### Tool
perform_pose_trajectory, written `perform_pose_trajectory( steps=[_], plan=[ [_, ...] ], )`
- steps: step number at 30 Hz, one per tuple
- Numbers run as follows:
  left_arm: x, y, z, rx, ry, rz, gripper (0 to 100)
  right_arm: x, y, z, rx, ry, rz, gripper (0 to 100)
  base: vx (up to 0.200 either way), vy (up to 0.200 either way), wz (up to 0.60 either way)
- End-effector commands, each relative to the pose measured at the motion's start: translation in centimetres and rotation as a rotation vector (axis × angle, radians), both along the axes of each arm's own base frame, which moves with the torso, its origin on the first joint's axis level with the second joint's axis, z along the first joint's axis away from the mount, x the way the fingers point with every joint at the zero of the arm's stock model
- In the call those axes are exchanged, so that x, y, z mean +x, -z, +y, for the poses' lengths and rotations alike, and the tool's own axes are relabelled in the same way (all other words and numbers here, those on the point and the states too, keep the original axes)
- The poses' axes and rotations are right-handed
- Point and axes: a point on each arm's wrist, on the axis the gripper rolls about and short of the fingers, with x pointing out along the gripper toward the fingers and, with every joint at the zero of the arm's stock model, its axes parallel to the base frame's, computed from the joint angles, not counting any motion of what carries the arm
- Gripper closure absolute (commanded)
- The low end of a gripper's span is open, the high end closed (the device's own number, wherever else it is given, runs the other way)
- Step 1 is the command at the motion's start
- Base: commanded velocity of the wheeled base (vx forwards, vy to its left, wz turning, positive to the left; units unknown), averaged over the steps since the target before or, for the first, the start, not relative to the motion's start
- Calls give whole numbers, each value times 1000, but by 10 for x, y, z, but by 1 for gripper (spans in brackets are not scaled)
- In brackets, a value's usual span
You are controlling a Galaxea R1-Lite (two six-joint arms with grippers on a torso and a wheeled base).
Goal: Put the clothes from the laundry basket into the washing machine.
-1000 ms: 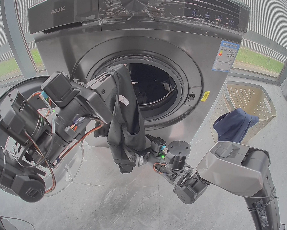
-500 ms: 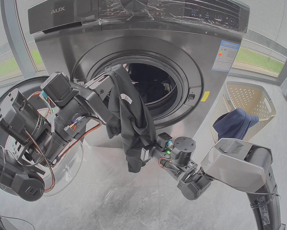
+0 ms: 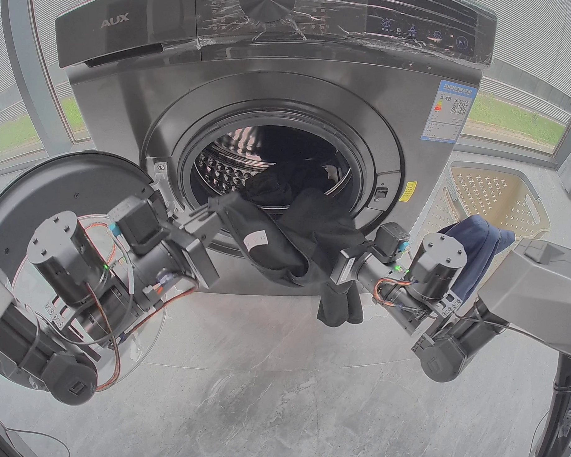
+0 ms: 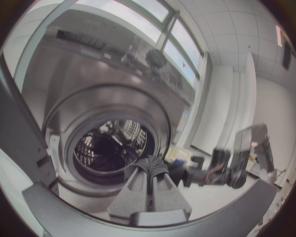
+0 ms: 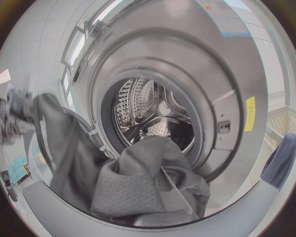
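Observation:
A black garment (image 3: pixel 291 238) hangs stretched between my two grippers just before the lower lip of the washing machine's open drum (image 3: pixel 238 156). My left gripper (image 3: pixel 216 212) is shut on one end; in the left wrist view its fingers (image 4: pixel 135 185) pinch a fold of the dark fabric (image 4: pixel 150 165). The right gripper (image 3: pixel 339 269) holds the other end, and a loose tail dangles below it. The garment (image 5: pixel 145 182) covers that gripper's fingers in the right wrist view. Dark clothes (image 3: pixel 278 182) lie inside the drum. A navy garment (image 3: pixel 478 242) drapes over the beige laundry basket (image 3: pixel 510 196).
The round machine door (image 3: pixel 57 187) stands swung open on the left, close behind my left arm. The basket sits on the floor to the right of the machine, beside my right arm. Bare grey floor (image 3: pixel 261 393) lies in front.
The left gripper has dropped from the top of the opening to its lower edge. The right gripper rose and moved right. The garment went from hanging down to stretched across.

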Motion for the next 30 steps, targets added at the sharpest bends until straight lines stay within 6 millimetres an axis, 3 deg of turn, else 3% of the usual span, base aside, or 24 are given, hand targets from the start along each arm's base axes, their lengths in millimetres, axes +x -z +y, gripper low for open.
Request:
perform_pose_trajectory(
  steps=[1, 4, 13, 18, 27, 28, 30],
  plan=[
    [11, 49, 6, 131, -6, 123, 100, -20, -27, -12, 63, -10, -44, 100, 0, 0, 0],
    [8, 62, 6, 177, 5, 154, 100, -26, -24, -15, 61, -13, -29, 100, 0, 0, 0],
    [10, 88, 5, 253, 5, 224, 100, -57, -41, -13, 89, -71, -33, 100, 0, 0, 0],
    [5, 102, 8, 307, 35, 256, 100, -57, -41, -12, 89, -71, -33, 100, 0, 0, 0],
    [4, 103, 8, 318, 45, 258, 100, -58, -39, -10, 87, -81, -25, 100, 0, 0, 0],
    [3, 104, 8, 322, 47, 259, 0, -58, -39, -9, 87, -82, -25, 100, 0, 0, 0],
    [1, 106, 9, 327, 48, 270, 0, -59, -39, -9, 88, -82, -26, 100, 0, 0, 0]
  ],
)
